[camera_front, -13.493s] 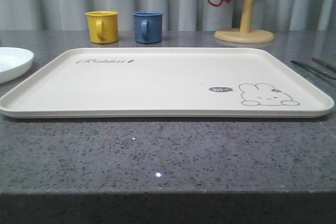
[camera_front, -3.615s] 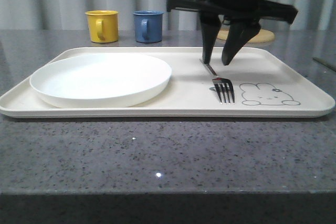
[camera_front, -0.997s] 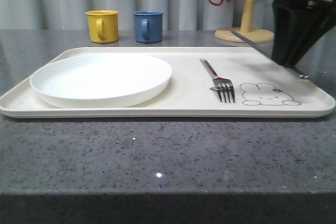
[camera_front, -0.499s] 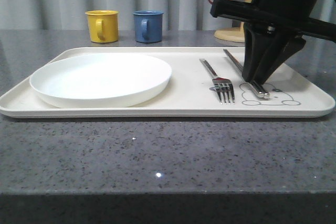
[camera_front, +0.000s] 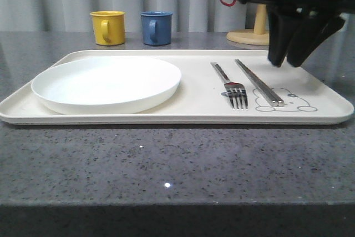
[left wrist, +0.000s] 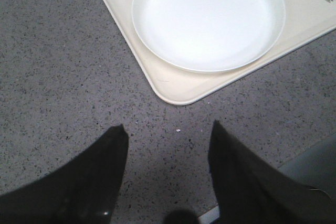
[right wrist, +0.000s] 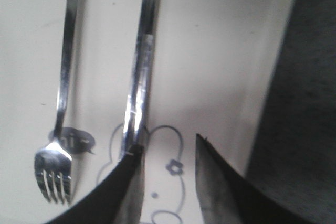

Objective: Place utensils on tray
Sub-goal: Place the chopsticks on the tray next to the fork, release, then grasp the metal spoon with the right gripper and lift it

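Now chopsticks (camera_front: 259,82) beside fork (camera_front: 231,86) on tray (camera_front: 194,116), right gripper (camera_front: 288,59) spread, empty

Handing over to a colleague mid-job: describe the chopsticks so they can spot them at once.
Find the cream tray with the white plate on its left half. On its right half two silver pieces lie side by side; the chopsticks are the right-hand one, their near end lying over the rabbit drawing. Unlike the fork beside them, they are flat straight bars with no tines.
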Tool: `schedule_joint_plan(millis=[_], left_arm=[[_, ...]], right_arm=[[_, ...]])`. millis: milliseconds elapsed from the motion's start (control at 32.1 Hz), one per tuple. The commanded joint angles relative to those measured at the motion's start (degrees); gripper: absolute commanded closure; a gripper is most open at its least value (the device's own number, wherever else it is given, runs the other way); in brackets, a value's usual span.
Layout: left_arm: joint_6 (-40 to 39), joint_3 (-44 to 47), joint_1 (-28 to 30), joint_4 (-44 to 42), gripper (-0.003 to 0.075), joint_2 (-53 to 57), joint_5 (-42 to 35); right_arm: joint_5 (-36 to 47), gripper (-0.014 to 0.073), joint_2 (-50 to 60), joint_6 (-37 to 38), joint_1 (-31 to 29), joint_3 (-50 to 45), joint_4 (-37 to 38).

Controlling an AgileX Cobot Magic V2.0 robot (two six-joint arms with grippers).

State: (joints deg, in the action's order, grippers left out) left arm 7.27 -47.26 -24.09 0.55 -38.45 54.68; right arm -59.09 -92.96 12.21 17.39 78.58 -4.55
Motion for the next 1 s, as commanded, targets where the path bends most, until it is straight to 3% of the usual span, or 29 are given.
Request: schedule_joint_plan(millis=[0,312,592,966], left_arm=[[-0.7,-1.4,-0.4,0.0,0.0364,-0.1,-3.5],[-0.7,-1.4,-0.4,0.0,0.0364,-0.1,-3.5],[-0.7,-1.4,-0.4,0.0,0.0364,-0.1,-3.5],[-0.7,-1.4,-0.4,0.0,0.0364,-0.1,-3.6]], right_arm=[[-2.6,0.0317,5.8,-0.9,-2.5,1.8,6.0],[-9.2,0.0317,7.9,-6.6,-15.0,0.9,9.6],[-8.5,0.0317,5.1,-11.0,-25.6,0.9,9.6],[-4.8,0.0319,-0.6,-12.2,-27.5,1.0,7.1]])
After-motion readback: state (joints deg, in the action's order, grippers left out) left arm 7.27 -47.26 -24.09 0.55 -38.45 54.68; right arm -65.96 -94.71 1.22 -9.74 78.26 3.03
